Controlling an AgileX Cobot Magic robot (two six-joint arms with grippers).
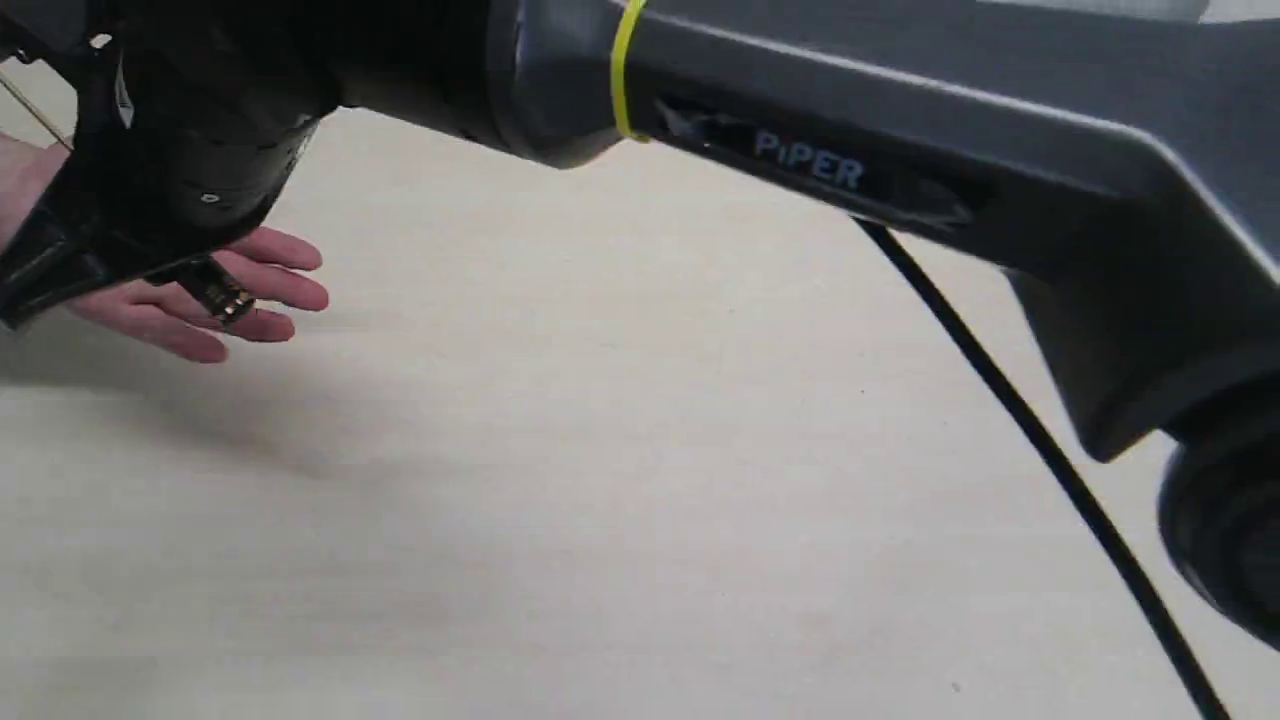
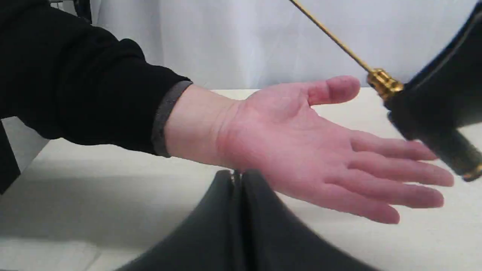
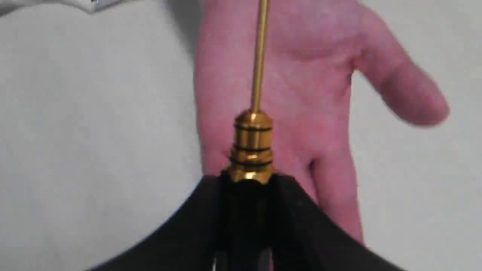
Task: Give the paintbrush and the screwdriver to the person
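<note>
The person's hand (image 1: pixel 190 305) lies palm up with fingers spread at the far left of the exterior view. My right gripper (image 1: pixel 150 240) reaches across and hovers just over it, shut on the screwdriver (image 1: pixel 222 296). In the right wrist view the gripper (image 3: pixel 246 184) clamps the black handle, and the gold collar of the screwdriver (image 3: pixel 252 146) and its thin shaft point out over the palm of the hand (image 3: pixel 301 94). The left wrist view shows the open hand (image 2: pixel 301 150), the screwdriver (image 2: pixel 382 84) above its fingers, and my left gripper (image 2: pixel 237 176) shut with nothing in it. The paintbrush is out of view.
The right arm (image 1: pixel 850 140), marked PIPER, spans the top of the exterior view, and a black cable (image 1: pixel 1050 460) hangs from it to the lower right. A pale wooden table (image 1: pixel 600 500) lies below. The person's black sleeve (image 2: pixel 75 82) and a white curtain (image 2: pixel 233 37) stand behind.
</note>
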